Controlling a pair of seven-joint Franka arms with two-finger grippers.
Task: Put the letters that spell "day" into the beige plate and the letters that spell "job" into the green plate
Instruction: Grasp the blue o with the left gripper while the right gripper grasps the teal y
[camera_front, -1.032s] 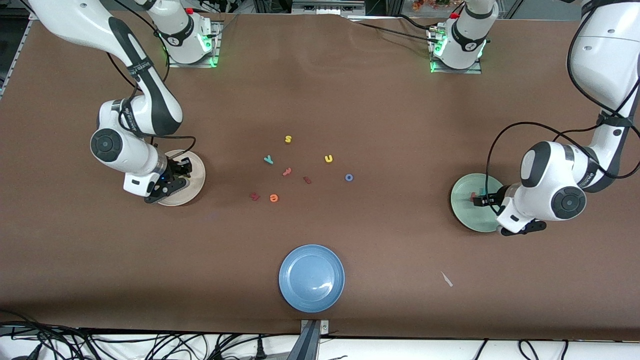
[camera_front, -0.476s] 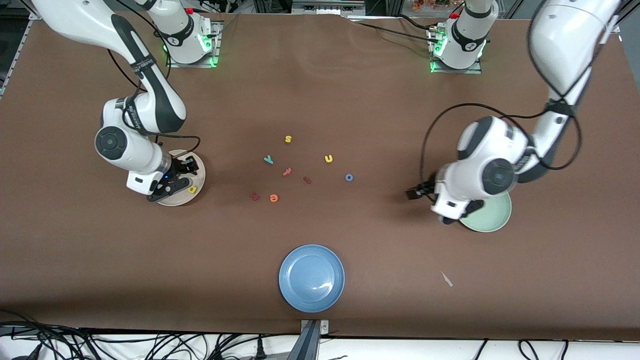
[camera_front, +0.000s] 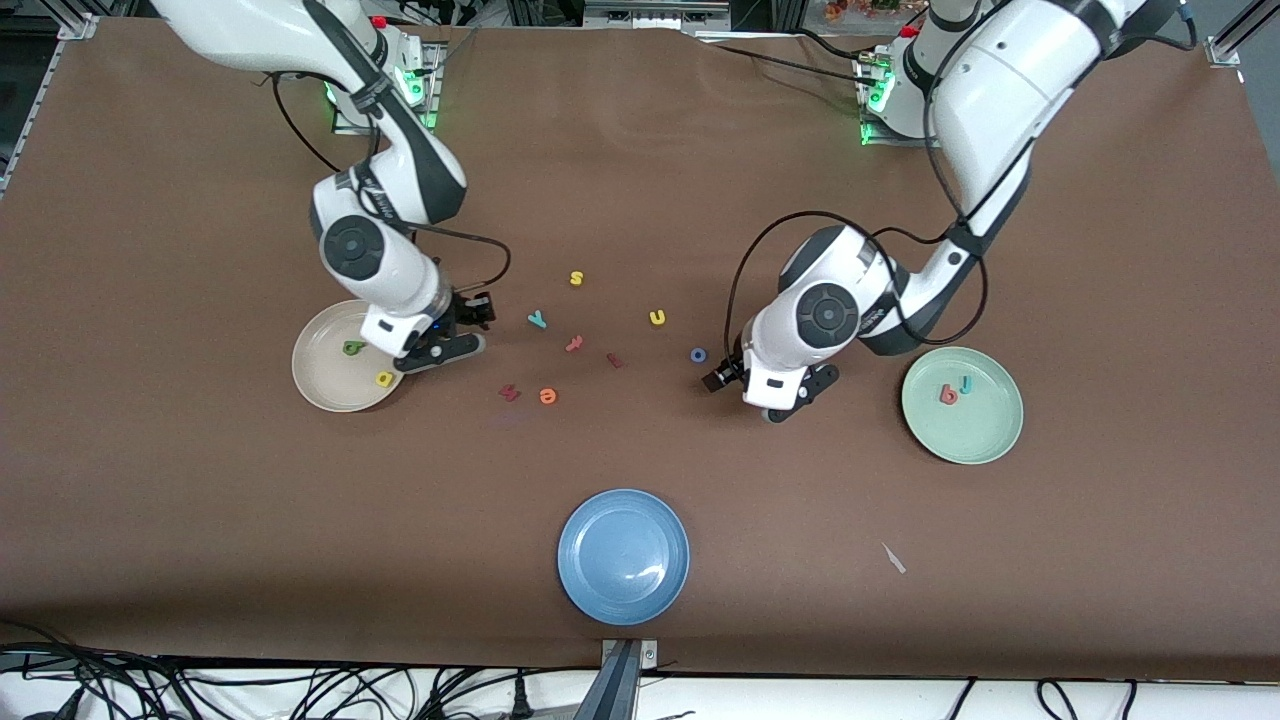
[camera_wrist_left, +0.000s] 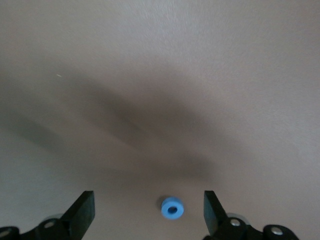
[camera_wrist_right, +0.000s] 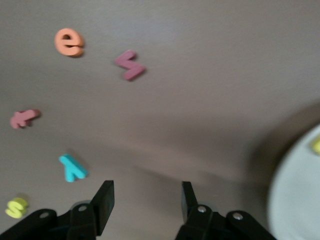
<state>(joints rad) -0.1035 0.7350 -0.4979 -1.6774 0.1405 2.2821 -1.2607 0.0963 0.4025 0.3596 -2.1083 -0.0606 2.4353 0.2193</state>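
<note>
The round cream-beige shallow plate lies toward the right arm's end of the brown surface, and in it are seen the small green foam d and the small yellow foam a, the a at about four o'clock from the d. The round pale mint-green shallow plate lies toward the left arm's end, and the pinkish-red foam b and the teal foam j are set in it side by side. The teal foam y and the blue foam o are left on the bare surface between the two plates, among a yellow s, a yellow u, an orange e and three dark red letters. The left pincer is spread wide and empty, held low just beside the o at its four o'clock in the front view. The right pincer is parted and empty, held just past the beige plate's rim, with the y at its three o'clock in the front view. A round blue plate lies nearest the front camera.
</note>
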